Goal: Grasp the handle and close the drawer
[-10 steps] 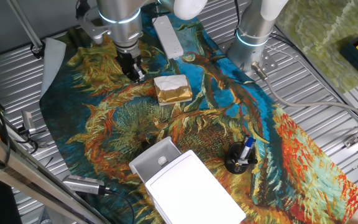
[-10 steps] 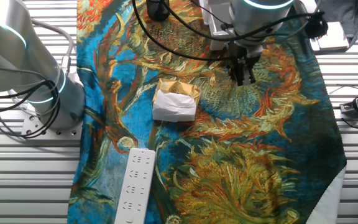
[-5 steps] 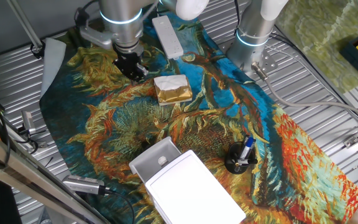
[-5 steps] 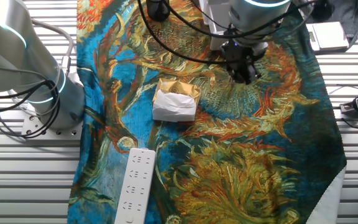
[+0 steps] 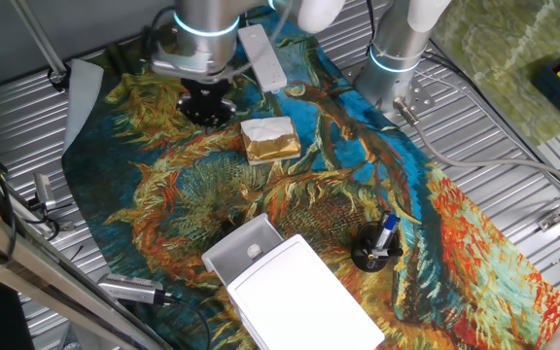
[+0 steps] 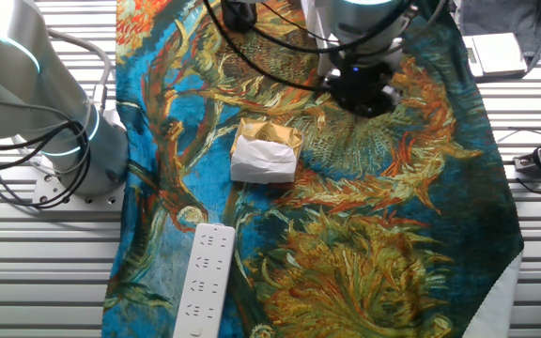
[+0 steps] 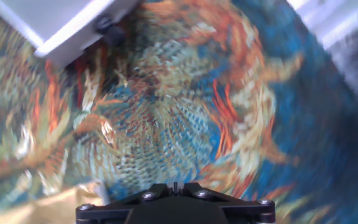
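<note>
The light-grey drawer (image 5: 244, 247) stands pulled out of the white flat-topped box (image 5: 299, 297) at the near edge of the painted cloth. Its handle (image 5: 254, 252) is a small dark knob on the drawer. My gripper (image 5: 208, 108) hangs over the far left of the cloth, well away from the drawer, with its jaws together and nothing in them. It also shows in the other fixed view (image 6: 365, 95). In the blurred hand view my fingertips (image 7: 176, 185) meet at the bottom, and a pale edge of the box (image 7: 73, 25) shows at the top left.
A gold-and-white wrapped block (image 5: 270, 139) lies just right of my gripper and also shows in the other fixed view (image 6: 266, 150). A white power strip (image 5: 263, 53) lies at the far edge. A black cup with pens (image 5: 375, 248) stands right of the box. A second arm's base (image 5: 397, 58) stands at the back.
My hand has turned and tilted at the wrist over the same spot of cloth, so the fingers now point more towards the drawer side. Nothing on the cloth has moved.
</note>
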### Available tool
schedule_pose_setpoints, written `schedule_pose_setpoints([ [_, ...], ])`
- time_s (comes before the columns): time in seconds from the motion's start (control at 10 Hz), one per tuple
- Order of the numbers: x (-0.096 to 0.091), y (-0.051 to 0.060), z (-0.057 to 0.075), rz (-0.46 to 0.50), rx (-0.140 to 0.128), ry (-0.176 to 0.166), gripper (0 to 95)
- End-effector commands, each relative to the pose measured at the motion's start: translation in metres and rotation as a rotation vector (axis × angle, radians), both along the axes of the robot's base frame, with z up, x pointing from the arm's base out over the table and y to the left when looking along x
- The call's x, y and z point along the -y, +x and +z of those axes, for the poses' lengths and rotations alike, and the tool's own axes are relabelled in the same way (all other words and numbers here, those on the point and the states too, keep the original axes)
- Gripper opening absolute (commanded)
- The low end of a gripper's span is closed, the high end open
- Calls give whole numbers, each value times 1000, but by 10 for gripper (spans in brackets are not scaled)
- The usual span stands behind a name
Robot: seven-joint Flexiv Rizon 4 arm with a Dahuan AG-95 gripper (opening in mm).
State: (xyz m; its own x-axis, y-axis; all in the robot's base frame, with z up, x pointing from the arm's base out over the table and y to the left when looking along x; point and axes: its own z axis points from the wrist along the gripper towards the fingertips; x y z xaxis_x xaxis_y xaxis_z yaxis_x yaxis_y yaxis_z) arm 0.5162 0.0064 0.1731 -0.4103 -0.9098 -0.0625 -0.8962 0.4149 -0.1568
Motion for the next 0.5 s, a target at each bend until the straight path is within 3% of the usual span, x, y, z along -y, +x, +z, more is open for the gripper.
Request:
schedule_pose_setpoints([
  [0.1,-8,35,1,281,42,9,0],
  [0.3,-9,43,-4,310,0,53,0],
  [0.5,-11,56,-10,403,-6,78,0],
])
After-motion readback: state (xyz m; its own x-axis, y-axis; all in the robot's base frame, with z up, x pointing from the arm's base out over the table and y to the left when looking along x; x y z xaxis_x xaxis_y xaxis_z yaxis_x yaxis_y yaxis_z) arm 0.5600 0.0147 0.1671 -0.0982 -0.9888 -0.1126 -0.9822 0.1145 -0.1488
